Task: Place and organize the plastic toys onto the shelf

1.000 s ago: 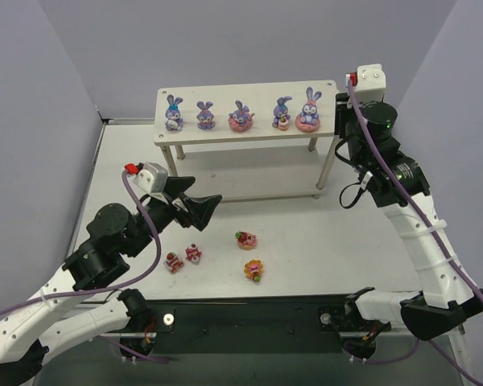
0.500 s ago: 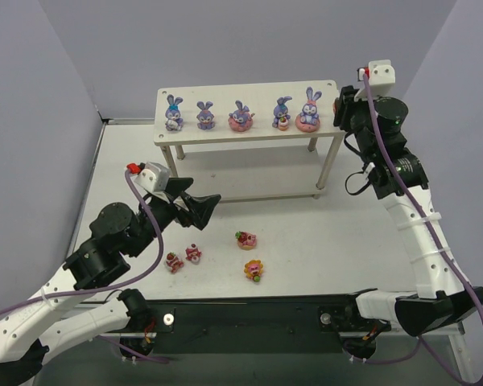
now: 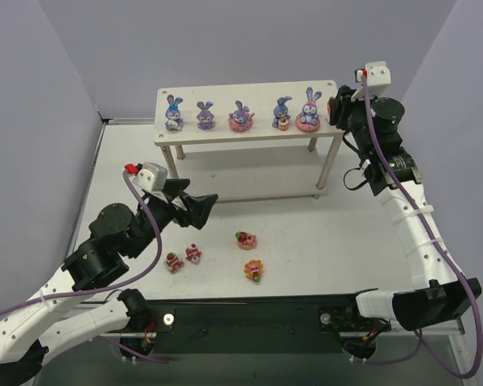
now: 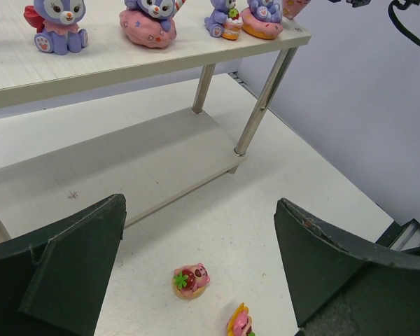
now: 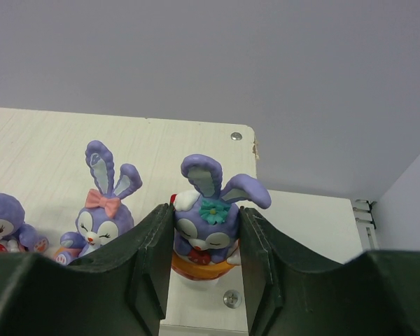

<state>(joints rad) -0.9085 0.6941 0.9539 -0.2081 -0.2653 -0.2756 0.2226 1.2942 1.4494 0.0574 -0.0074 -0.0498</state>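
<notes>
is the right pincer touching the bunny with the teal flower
Touching. In the right wrist view the right pincer has a finger pressed against each side of the bunny.

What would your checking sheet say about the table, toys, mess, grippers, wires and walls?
Surface: white table.
Job's things: five bunnies in a row on the shelf top; four cakes on the table in front.
Clutter: nothing seen.
Grippers: left gripper open above the table, holding nothing; right gripper shut on a sixth bunny over the shelf top's right end.
Cables: purple cables, clear of the toys.
Surroundings: plain grey walls.
</notes>
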